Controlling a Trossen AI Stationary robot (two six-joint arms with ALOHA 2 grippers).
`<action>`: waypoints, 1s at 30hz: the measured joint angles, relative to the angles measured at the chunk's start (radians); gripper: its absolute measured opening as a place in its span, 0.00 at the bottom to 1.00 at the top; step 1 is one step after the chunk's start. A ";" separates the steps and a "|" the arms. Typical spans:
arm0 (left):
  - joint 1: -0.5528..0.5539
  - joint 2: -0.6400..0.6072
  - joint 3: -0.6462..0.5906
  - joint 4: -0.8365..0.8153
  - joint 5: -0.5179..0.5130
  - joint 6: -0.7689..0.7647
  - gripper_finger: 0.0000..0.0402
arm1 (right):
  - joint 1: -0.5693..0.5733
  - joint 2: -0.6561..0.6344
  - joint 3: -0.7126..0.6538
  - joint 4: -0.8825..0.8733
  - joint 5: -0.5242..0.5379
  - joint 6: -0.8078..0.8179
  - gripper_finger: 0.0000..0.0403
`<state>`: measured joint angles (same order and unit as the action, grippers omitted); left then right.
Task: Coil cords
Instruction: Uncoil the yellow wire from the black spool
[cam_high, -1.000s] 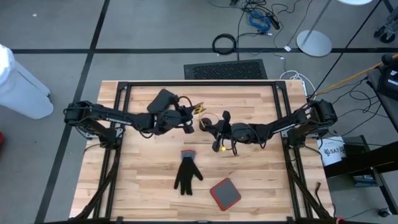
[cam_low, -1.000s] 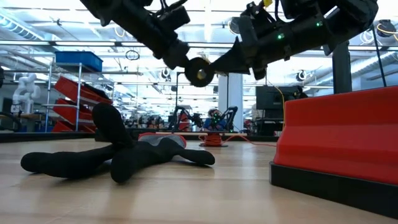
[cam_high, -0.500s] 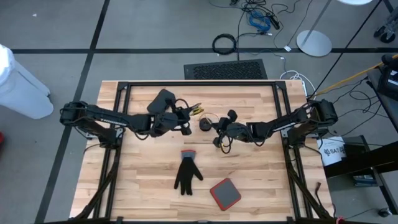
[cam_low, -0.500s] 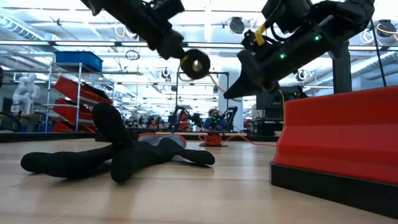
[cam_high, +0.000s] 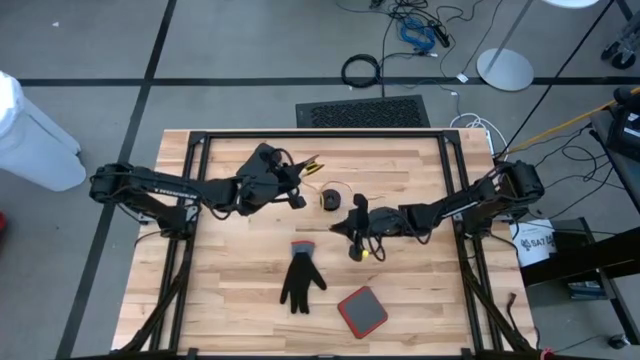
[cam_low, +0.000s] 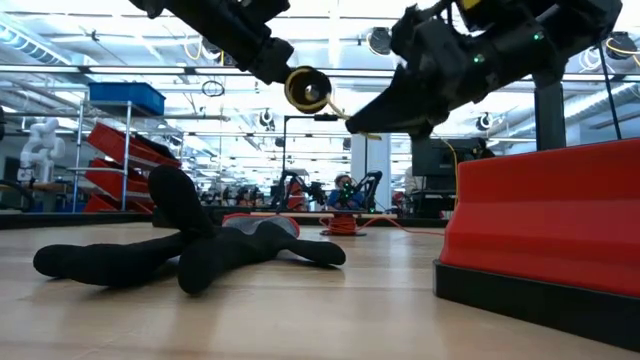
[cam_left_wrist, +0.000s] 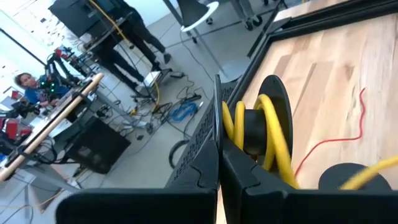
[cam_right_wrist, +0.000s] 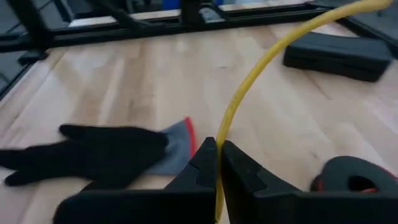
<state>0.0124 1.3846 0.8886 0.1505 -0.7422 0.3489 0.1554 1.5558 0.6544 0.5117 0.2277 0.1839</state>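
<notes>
Cord Held Between Both Closed Grippers Above the Table

Fingers first. My right gripper is pinched tight on one yellow cord, which rises from between the fingertips and runs up and away across the right wrist view. My left gripper is clamped on a black spool with the yellow cord looped several times round its hub. Both grippers hang above the table, clear of its surface, near the middle of the far half.

Count: one yellow cord strung between the two grippers; one spool at the left gripper; one thin red wire lying on the wood; one black glove with a grey and red cuff; one red-topped block with a black base.

View differences. The low view alone shows the spool held high, with the cord stretched from it to the right gripper. The high view alone places the glove and block on the near half, well apart from both grippers. The left wrist view shows the red wire and a second black round piece under the cord; whether the two are joined I cannot tell. The right wrist view shows a flat black object at the far side.
</notes>
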 joint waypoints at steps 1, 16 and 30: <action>0.000 0.000 0.000 0.001 0.000 0.000 0.00 | 0.004 0.000 0.000 -0.006 -0.001 -0.001 0.00; -0.001 0.001 0.000 0.136 0.137 -0.073 0.00 | -0.018 0.000 0.000 -0.201 0.063 0.064 0.28; -0.001 0.001 0.000 0.148 0.144 -0.080 0.00 | 0.010 0.000 0.000 0.193 0.156 -0.121 0.34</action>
<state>0.0116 1.3853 0.8883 0.2985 -0.5980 0.2687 0.1658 1.5558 0.6544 0.7047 0.3836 0.0633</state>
